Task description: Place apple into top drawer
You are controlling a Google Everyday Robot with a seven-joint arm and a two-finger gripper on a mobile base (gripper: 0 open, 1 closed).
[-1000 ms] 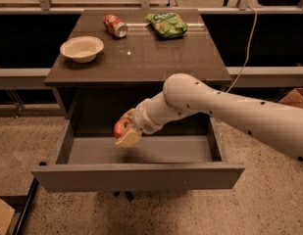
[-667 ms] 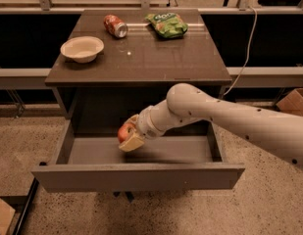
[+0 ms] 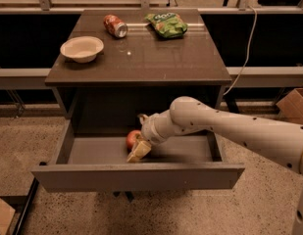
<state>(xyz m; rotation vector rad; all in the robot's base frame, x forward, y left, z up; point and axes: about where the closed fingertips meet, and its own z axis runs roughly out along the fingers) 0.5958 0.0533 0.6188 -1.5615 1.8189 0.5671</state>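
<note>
The top drawer (image 3: 136, 176) stands pulled open below the tabletop, its grey floor showing. The round red apple (image 3: 132, 138) is inside the drawer, left of the middle, low over or on the floor. My gripper (image 3: 136, 148) reaches down into the drawer from the right on the white arm and is open at the apple. One pale finger (image 3: 140, 151) shows in front of the apple; the other shows above and behind it.
On the tabletop (image 3: 156, 58) stand a white bowl (image 3: 82, 48) at the left, a red soda can (image 3: 114, 25) lying on its side at the back, and a green chip bag (image 3: 166, 24). A cardboard box (image 3: 294, 104) sits on the floor at the right.
My gripper has moved down and slightly right with the apple, from above the drawer's left part to low inside the drawer.
</note>
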